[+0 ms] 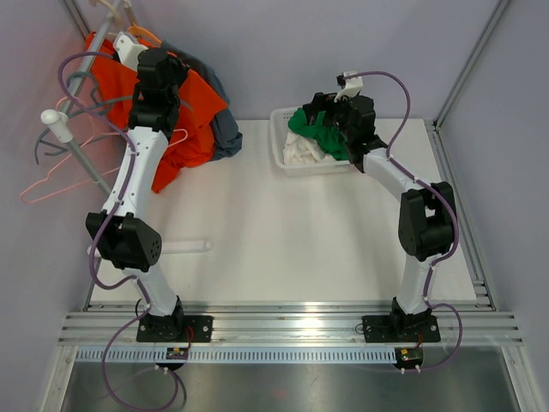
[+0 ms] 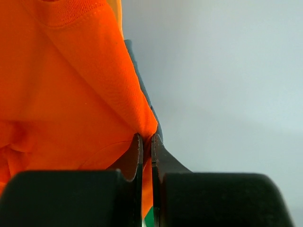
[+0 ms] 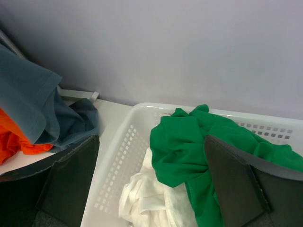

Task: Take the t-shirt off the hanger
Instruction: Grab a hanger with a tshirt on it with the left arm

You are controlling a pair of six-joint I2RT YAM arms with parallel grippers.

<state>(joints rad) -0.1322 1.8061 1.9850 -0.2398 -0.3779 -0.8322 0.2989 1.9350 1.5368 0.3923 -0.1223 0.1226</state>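
My left gripper is clenched on a fold at the edge of the orange shirt; the wrist view shows cloth pinched between the two tips. From above, the shirt hangs at about 10 o'clock, in the far left corner, draped off the rack with its lower part sagging onto the table. A blue-grey shirt sits just behind it, toward 11 o'clock. I cannot make out the hanger under the orange cloth, so I cannot tell how much of the shirt is on it. Bare hangers dangle at 9 o'clock.

My right gripper is released, jaws wide, hovering over the basket at 1 o'clock, which holds green and white garments. It touches nothing that I can see.

As I judge it, the grasp is made and little else: the shirt is not yet off. What is left is to pull it free of the hanger and clear of the rack, then let go.
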